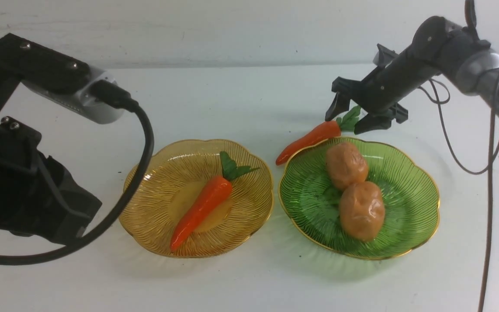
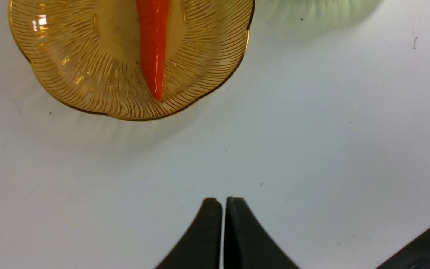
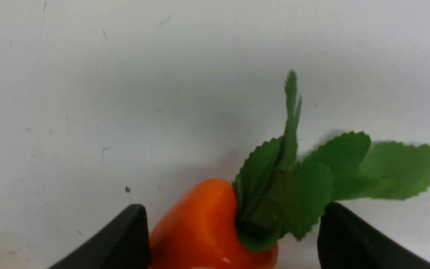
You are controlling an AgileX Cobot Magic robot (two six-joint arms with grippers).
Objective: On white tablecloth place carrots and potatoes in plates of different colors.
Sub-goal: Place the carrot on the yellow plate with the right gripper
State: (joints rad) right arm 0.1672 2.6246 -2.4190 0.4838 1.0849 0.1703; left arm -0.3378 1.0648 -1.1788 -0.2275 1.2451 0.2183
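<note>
- The second carrot (image 1: 308,141) lies on the white tablecloth (image 1: 241,99), right of middle and toward the far edge, just beyond the green plate (image 1: 405,182). Its tip reaches that plate's far rim; I cannot tell whether it touches.
- The right gripper (image 1: 345,123) straddles the carrot's crown, jaws spread and not clamping.
- The left gripper (image 2: 219,201) is clenched on nothing, above bare cloth on the near side of the amber plate (image 1: 241,216).
- I judge the carrot light, stiff and glossy, so slippery. The leaves (image 3: 334,175) look soft and would give, so I would grip the thick orange shoulder just below them, not the taper.
- The right wrist view shows the orange body between the fingers, with a leaf brushing one of them. The front view shows that gap too.
- The front and left wrist views show the first carrot (image 1: 204,203) in the amber plate; only the front view shows both potatoes (image 1: 346,165) in the green one.
- Only the left wrist view shows that gripper's jaws meeting.
</note>
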